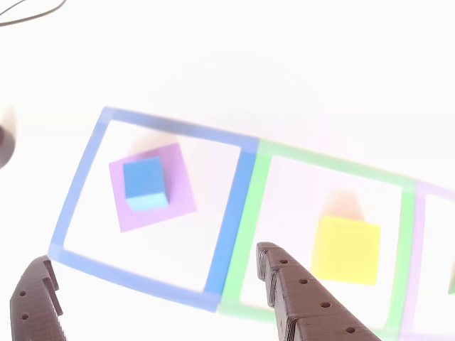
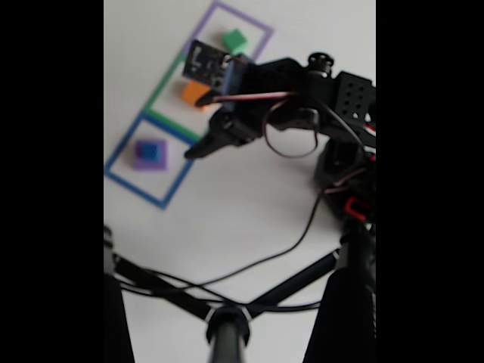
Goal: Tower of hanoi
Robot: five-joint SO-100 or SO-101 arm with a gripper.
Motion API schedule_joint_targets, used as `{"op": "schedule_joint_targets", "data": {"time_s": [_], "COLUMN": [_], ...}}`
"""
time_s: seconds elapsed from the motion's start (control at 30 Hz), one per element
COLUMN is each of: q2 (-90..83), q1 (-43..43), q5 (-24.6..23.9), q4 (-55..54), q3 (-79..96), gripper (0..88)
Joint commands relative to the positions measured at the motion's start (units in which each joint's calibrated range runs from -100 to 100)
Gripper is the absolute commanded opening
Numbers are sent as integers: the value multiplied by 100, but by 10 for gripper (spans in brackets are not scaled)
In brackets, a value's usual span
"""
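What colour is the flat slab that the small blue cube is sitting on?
Pale purple. The slab under the blue cube shows best in the other view.

Inside the flat blue square outline (image 1: 231,206), the small blue cube (image 1: 146,183) sits on the pale-purple square slab (image 1: 181,186), with bare white table (image 1: 178,249) on all sides of the slab. The overexposed yellow-looking cube (image 1: 346,250) stands alone in the green square outline (image 1: 250,234), open table around it. The brown two-finger gripper (image 1: 153,284) hangs with fingers apart, nothing between them. In the fixed view, black cables (image 2: 249,268) cross the near table.
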Motion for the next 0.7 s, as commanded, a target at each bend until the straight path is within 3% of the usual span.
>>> {"op": "schedule_joint_targets", "data": {"time_s": [0.0, 0.37, 0.67], "q2": [96, 1767, 3253], "q1": [-11, -155, -212], "q5": [0, 0, 0], "q4": [-2439, -5686, -7500], "q3": [1166, 2211, 2302], "gripper": [355, 354, 353]}}
